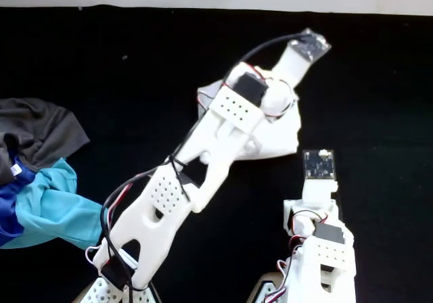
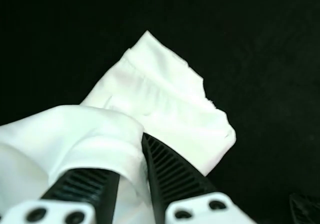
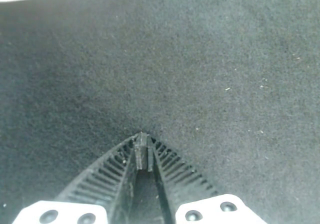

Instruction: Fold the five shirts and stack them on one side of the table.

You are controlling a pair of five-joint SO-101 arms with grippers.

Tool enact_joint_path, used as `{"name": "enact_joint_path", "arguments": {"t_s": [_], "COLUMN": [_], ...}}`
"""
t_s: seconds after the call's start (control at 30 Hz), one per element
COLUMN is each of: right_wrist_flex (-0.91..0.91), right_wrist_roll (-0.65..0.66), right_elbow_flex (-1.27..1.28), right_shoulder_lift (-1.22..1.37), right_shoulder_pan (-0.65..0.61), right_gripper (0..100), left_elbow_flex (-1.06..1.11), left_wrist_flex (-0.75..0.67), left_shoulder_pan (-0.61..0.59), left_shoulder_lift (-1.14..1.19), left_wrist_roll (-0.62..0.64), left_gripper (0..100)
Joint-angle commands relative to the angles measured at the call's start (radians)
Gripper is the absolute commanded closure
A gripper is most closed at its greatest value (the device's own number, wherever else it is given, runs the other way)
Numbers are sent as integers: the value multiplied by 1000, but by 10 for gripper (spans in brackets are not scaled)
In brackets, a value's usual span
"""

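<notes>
Left claw (image 2: 127, 154): pinching a bunched fold of the white shirt (image 2: 170, 109). The cloth was draped over one ribbed black finger (image 2: 172, 171) and wedged between the two.
Left arm (image 1: 203, 154): stretched diagonally from the near left corner of the counter (image 1: 379, 100) towards its middle, with its wrist over the white shirt (image 1: 277, 137).
White shirt: lay crumpled near the middle of the counter, partly under the left arm's wrist. In the left wrist view a creased, folded part spread flat on the black surface beyond the claw, while the gripped part was gathered up around the fingers.
Right claw (image 3: 143, 144): pressed together, tips meeting, nothing between them, pointing down at bare black counter (image 3: 210, 64).
Right arm (image 1: 325, 249): drawn back at the near right edge of the counter, close to the near edge of the white shirt but apart from it.
Dark grey shirt (image 1: 40, 130): heaped at the left edge of the counter, well apart from the white shirt.
Teal shirt (image 1: 57, 208): loosely bunched just in front of the dark grey shirt and touching it, reaching towards the base of the left arm.
Blue shirt (image 1: 9, 205): tucked in the same heap at the far left, against the teal shirt.
Counter: covered in black cloth.
</notes>
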Motion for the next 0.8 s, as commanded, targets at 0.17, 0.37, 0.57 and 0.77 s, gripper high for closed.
{"name": "enact_joint_path", "arguments": {"t_s": [0.17,0.37,0.57,0.77], "right_wrist_flex": [-21,-21,-21,-21], "right_wrist_roll": [-8,-8,-8,-8], "right_elbow_flex": [8,8,8,8], "right_shoulder_lift": [-2,-2,-2,-2], "right_shoulder_pan": [-1,-1,-1,-1], "right_gripper": [991,991,991,991], "left_elbow_flex": [-54,-182,-182,-136], "left_wrist_flex": [28,130,299,316], "left_shoulder_pan": [-1,-88,-219,-202], "left_shoulder_lift": [-22,-104,-94,24], "left_wrist_roll": [-2,0,3,21], "left_gripper": [841,834,983,991]}}
